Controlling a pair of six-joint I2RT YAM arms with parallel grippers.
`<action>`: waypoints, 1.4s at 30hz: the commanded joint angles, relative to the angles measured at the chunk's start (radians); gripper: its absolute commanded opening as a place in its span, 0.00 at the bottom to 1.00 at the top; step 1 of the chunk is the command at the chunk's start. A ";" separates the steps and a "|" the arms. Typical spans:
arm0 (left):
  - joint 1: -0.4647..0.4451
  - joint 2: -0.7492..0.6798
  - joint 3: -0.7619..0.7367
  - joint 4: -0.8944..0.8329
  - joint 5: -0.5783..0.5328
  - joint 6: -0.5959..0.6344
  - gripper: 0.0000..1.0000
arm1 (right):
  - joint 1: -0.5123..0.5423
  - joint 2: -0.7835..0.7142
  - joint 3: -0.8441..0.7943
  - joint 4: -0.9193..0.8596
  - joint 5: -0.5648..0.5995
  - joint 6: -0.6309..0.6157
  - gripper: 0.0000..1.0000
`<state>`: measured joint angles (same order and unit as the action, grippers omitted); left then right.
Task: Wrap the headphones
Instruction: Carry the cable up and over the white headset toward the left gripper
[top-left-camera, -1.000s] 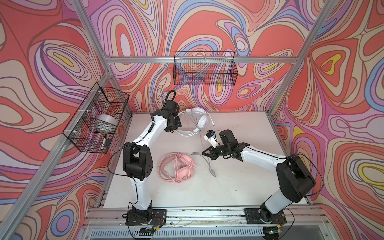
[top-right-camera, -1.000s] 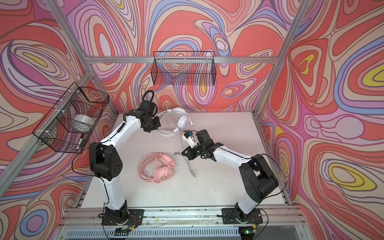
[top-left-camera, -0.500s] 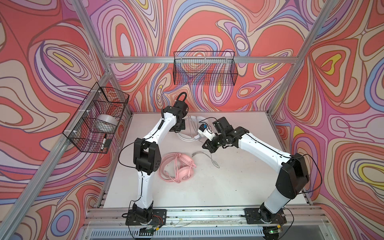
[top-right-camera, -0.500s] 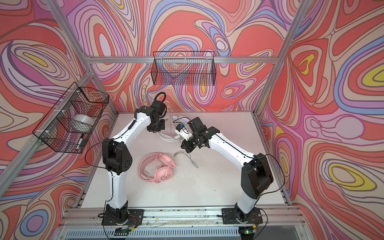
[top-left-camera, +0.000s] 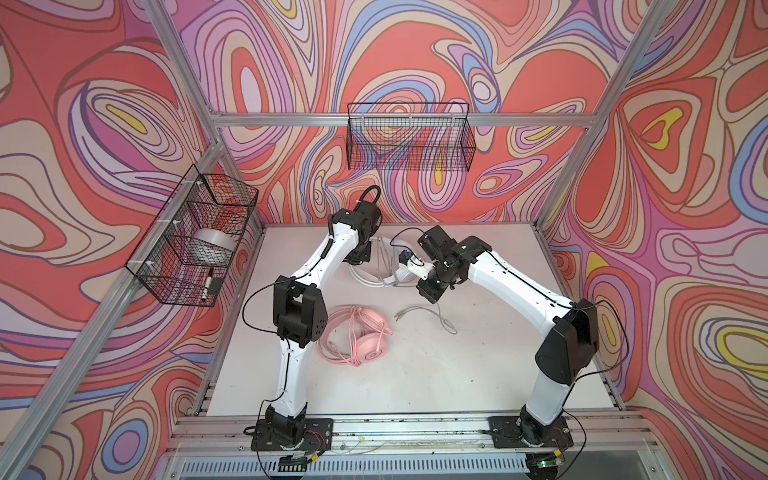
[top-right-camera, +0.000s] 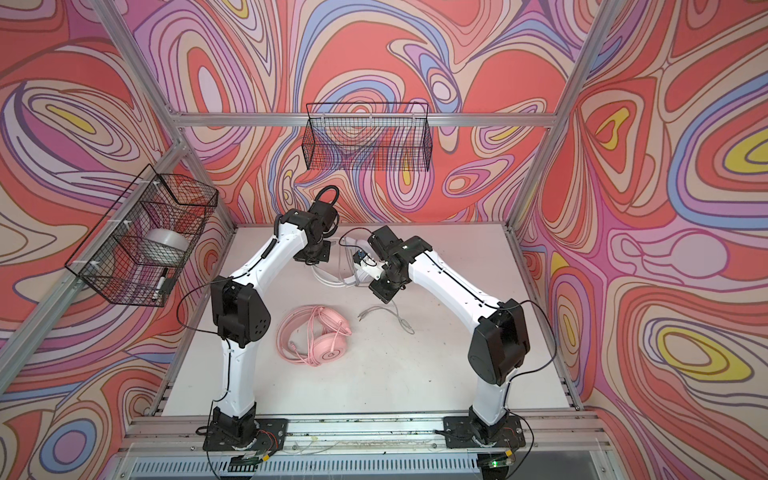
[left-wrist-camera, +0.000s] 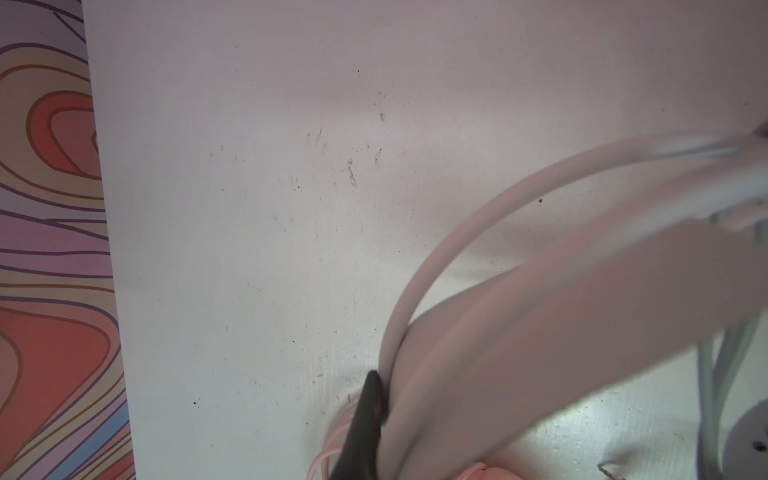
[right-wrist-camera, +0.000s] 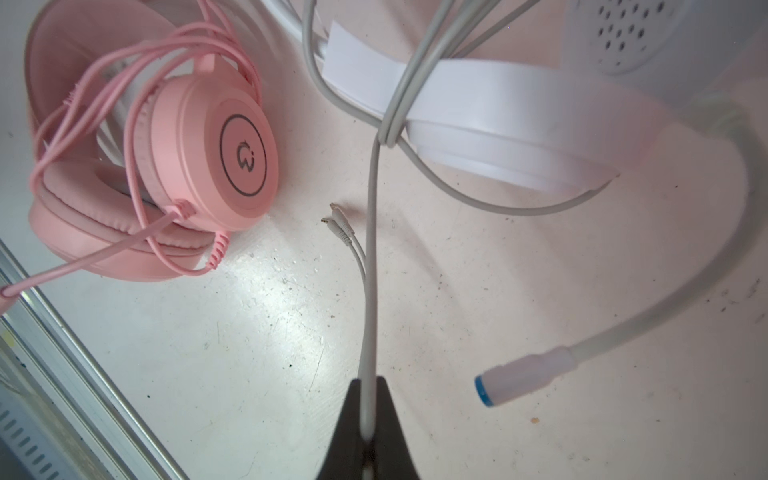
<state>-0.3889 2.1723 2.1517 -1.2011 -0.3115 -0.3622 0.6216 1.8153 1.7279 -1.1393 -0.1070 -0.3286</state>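
The white headphones (top-left-camera: 374, 277) (top-right-camera: 332, 279) hang tilted at the back of the table in both top views. My left gripper (top-left-camera: 360, 258) (left-wrist-camera: 397, 401) is shut on their headband (left-wrist-camera: 540, 332); only one black finger (left-wrist-camera: 368, 411) shows. The pale grey cord (right-wrist-camera: 372, 249) loops round the white headband (right-wrist-camera: 498, 108), and my right gripper (right-wrist-camera: 368, 388) (top-left-camera: 428, 289) is shut on it. Its plugs (right-wrist-camera: 338, 224) lie on the table, and the boom mic (right-wrist-camera: 523, 378) hangs beside my right gripper. The pink headphones (top-left-camera: 368, 343) (top-right-camera: 326, 345) (right-wrist-camera: 208, 166) lie near the left arm with their pink cord wound round them.
A wire basket (top-left-camera: 195, 245) on the left wall holds a tape roll and a marker. Another wire basket (top-left-camera: 411, 143) hangs on the back wall. The grey cord's loose end (top-left-camera: 432, 314) trails across the table's middle. An aluminium rail (top-left-camera: 395, 428) runs along the front edge.
My left gripper held the white headphones in about the same place. My right gripper moved toward the back with the grey cord, closing in on the headband.
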 joint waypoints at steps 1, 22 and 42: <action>-0.003 0.024 0.027 -0.038 -0.038 0.021 0.00 | 0.012 0.014 0.064 -0.078 0.063 -0.062 0.01; -0.063 0.075 0.056 -0.053 0.137 0.199 0.00 | 0.039 -0.038 -0.019 0.176 0.261 -0.558 0.01; -0.090 0.012 -0.053 -0.012 0.247 0.371 0.00 | -0.142 0.024 -0.002 0.401 -0.019 -0.646 0.05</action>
<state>-0.4660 2.2379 2.1132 -1.1736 -0.0849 -0.0669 0.5167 1.8198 1.7138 -0.8597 -0.0917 -0.9787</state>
